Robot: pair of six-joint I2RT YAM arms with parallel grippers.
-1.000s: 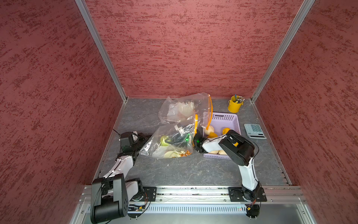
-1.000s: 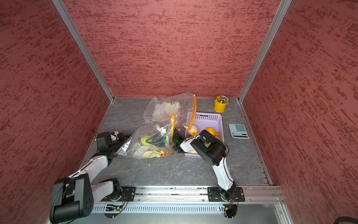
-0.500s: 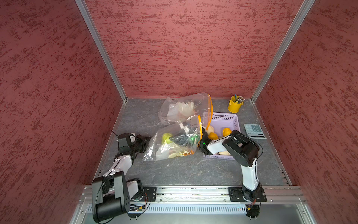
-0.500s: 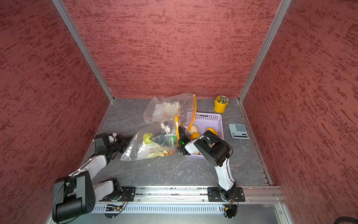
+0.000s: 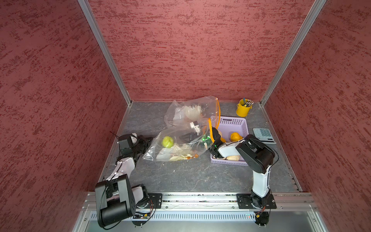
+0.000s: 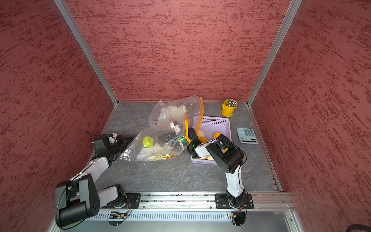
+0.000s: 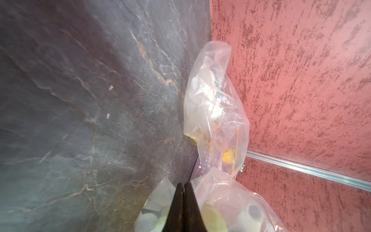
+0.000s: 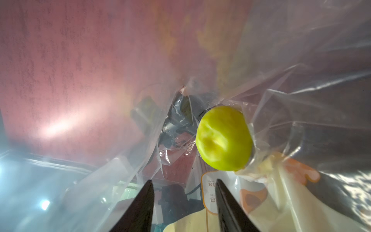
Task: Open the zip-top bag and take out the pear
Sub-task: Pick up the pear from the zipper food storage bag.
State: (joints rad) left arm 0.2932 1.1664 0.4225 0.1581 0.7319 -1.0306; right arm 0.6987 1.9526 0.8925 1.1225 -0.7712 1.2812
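The clear zip-top bag [image 5: 181, 148] with an orange zip lies mid-table in both top views. Inside it, near its closed end, sits the green pear [image 5: 167, 141] [image 6: 148, 141]. My left gripper [image 5: 149, 140] [image 7: 183, 185] is shut on the plastic at that closed end. My right gripper [image 5: 186, 137] reaches in through the bag's mouth. In the right wrist view the right gripper [image 8: 183, 181] is open with nothing between its fingers, and the pear [image 8: 223, 140] lies a little ahead, off to one side of the fingertips. Printed paper packets lie under the pear.
A second clear bag [image 5: 190, 112] stands behind the first. A purple basket [image 5: 237, 122] with orange and tan fruit sits under my right arm. A yellow cup [image 5: 243, 109] of pens and a calculator [image 5: 263, 135] are at the back right.
My left gripper has drawn the bag's closed end to the left, stretching the bag out flatter. My right wrist has shifted slightly to the right at the bag's mouth.
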